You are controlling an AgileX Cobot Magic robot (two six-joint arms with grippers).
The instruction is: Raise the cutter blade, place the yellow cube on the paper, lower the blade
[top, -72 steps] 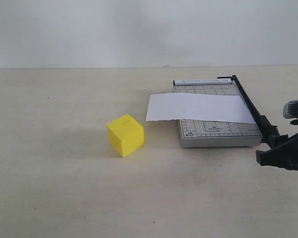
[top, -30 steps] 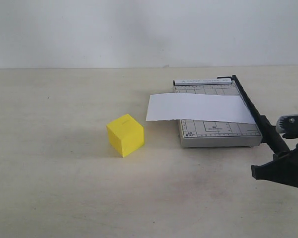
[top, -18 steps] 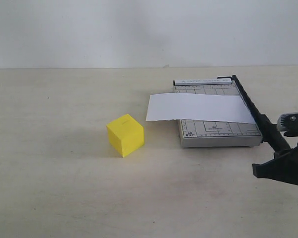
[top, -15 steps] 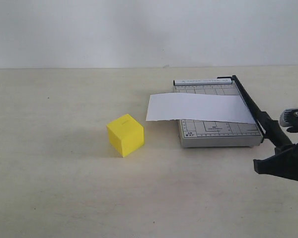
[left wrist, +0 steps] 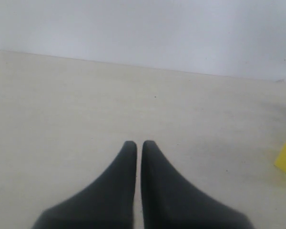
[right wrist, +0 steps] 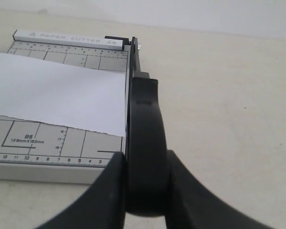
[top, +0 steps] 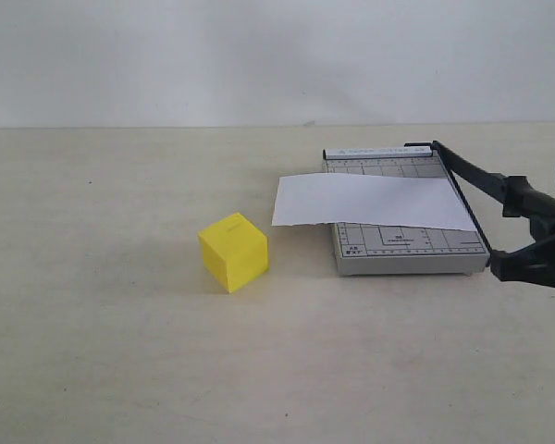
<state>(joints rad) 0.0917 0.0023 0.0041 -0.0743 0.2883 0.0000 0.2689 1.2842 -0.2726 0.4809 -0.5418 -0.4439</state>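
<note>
Blade (top: 476, 178), thin and black with a thick handle (top: 529, 201), runs along the board's (top: 402, 246) right edge, near end tilted up beside the paper (top: 370, 201). Our right gripper (right wrist: 144, 164) clamps the handle; our left gripper (left wrist: 139, 145) is closed, empty. Cube (top: 233, 252) sits apart.

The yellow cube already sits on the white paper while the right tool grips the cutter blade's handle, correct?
No. The exterior view shows the yellow cube on the table, apart from the paper. The right tool does grip the cutter blade by its handle.
</note>
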